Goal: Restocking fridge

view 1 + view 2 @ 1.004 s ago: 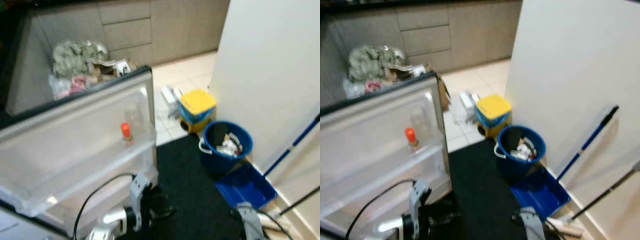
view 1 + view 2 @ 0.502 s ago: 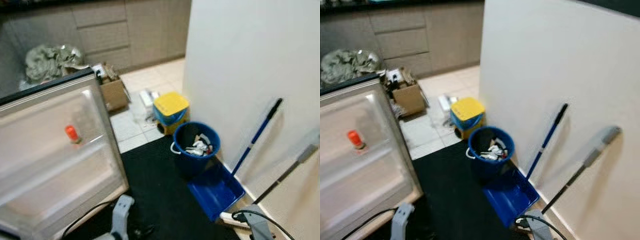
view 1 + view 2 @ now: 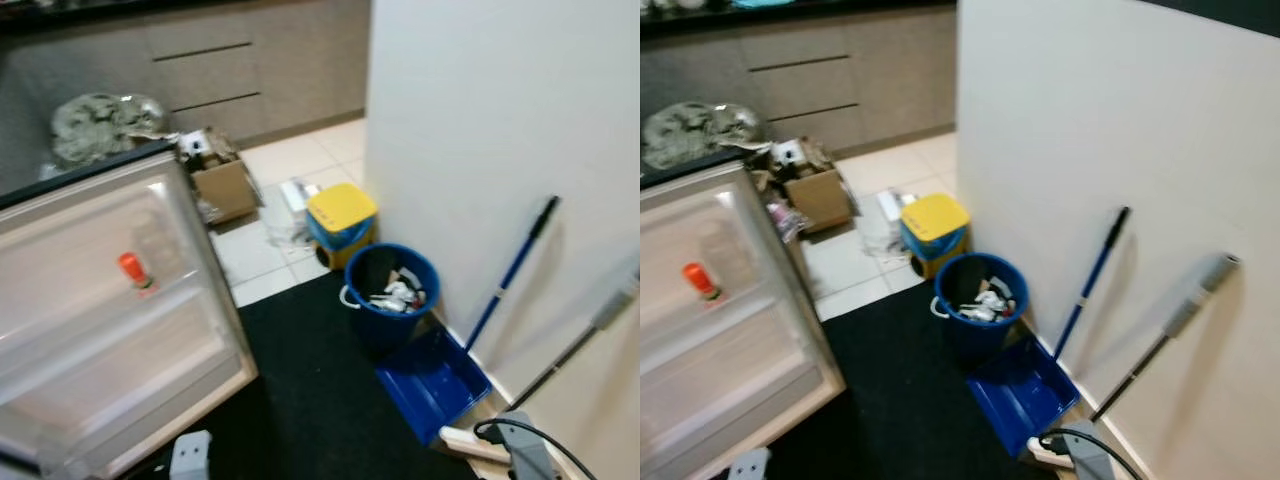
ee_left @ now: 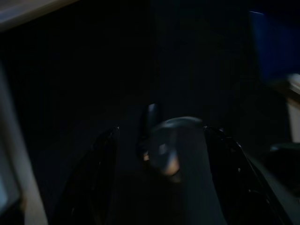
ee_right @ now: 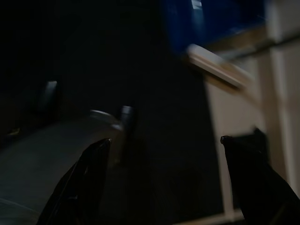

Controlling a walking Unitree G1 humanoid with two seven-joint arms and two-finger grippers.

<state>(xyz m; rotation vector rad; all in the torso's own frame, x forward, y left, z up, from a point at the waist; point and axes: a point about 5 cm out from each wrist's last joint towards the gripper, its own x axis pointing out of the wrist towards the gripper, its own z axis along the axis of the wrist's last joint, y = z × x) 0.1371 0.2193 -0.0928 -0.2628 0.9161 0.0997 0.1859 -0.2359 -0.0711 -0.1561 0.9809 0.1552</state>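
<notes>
Fridge door [image 3: 110, 330]: open, far left, inner side facing cam; pale shelves across it.
Bottle [image 3: 133, 270]: orange cap, clear body, upright on door shelf, upper half of door.
Bag [image 3: 100, 125]: crumpled grey-green plastic, behind door's top edge, by cabinets.
Cabinets [image 3: 210, 70]: grey-brown drawer fronts along back wall.
Box [image 3: 222, 183]: cardboard, open, stuff inside; on tile floor just right of door's top corner.
L arm: only a bit of silver [image 3: 189, 456] at bottom edge, below door.
L gripper [image 4: 161, 154]: wrist view v. dark; two black fingers [image 4: 101, 154] spread well apart over black mat, nothing btwn them.
Mat [image 3: 320, 400]: black, covers floor from door to bin and dustpan.
Yellow-lid bin [image 3: 342, 222]: blue body, yellow lid, on tiles, just behind the blue bucket.
Blue bucket [image 3: 392, 293]: round, trash inside, white handle at rim; at mat's edge, near wall.
Dustpan [image 3: 432, 385]: blue, on floor right of bucket, long blue handle leaning on white wall [image 3: 480, 130].
2nd pole [image 3: 1160, 340]: grey, also leaning on wall, further right.
R arm [image 3: 528, 458]: grey part w/ black cable, bottom right.
R gripper [image 5: 164, 140]: dark wrist view; fingers [image 5: 82, 178] wide apart, empty, over mat edge; blue dustpan and pale floor beyond.
</notes>
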